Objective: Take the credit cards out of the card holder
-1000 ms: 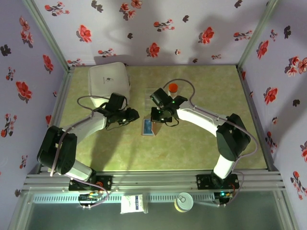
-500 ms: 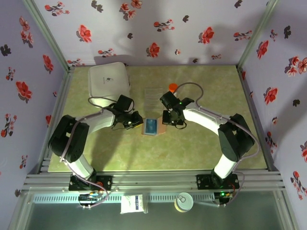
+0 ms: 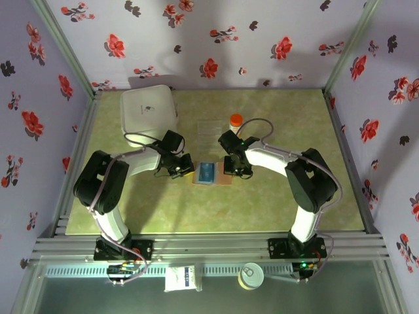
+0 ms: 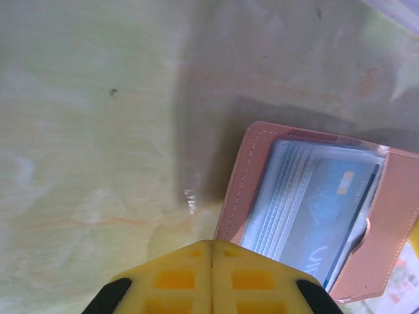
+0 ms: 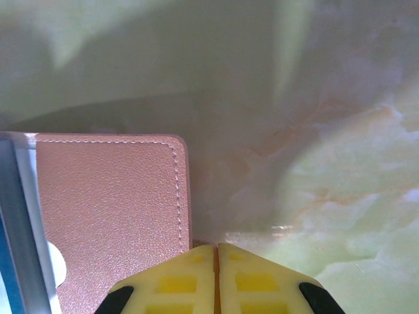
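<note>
At table (image 3: pixel 275 196) centre: card holder (image 4: pixel 400 216) open, credit cards (image 4: pixel 321 209) inside; left end effector (image 4: pixel 211 243), right end effector (image 5: pixel 217 246) shut at opposite edges.

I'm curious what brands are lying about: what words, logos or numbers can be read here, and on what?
Credit card in the card holder: pale lettering, too blurred to read.
White container: small dark mark on its lid, too small to read.
White packet: blue print, too small to read.
No text can be read.
</note>
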Action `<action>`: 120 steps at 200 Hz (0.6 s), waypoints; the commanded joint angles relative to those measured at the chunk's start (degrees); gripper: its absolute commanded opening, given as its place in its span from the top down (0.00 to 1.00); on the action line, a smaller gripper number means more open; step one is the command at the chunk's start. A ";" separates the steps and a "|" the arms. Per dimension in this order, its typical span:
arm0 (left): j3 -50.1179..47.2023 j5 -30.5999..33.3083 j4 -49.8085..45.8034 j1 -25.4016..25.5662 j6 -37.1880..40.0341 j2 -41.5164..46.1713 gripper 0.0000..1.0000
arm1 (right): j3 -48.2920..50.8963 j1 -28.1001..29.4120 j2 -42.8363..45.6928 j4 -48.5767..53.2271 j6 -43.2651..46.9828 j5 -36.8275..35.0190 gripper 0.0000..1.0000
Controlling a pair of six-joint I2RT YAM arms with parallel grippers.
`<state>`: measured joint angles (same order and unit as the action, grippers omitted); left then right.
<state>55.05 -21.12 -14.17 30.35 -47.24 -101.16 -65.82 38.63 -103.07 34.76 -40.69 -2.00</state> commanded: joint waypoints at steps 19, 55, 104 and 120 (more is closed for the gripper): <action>2.01 0.47 -3.37 -1.64 2.77 -1.22 0.95 | -0.43 -0.14 -2.73 -5.27 -0.20 3.40 0.93; 1.82 -0.16 -3.56 -2.78 3.44 -0.93 0.95 | -2.00 -0.14 -4.59 -6.19 0.57 4.37 0.93; 2.16 -2.04 -2.96 -2.92 3.28 0.27 0.95 | -2.48 -0.31 -4.91 -5.80 1.29 4.20 0.93; 2.36 -2.14 -3.39 -2.88 2.81 0.74 0.95 | -2.47 -0.30 -4.93 -5.54 1.33 4.09 0.93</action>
<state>55.75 -21.08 -16.34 27.46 -45.06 -101.73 -67.05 38.52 -106.52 30.20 -40.45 0.95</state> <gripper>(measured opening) 0.053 0.073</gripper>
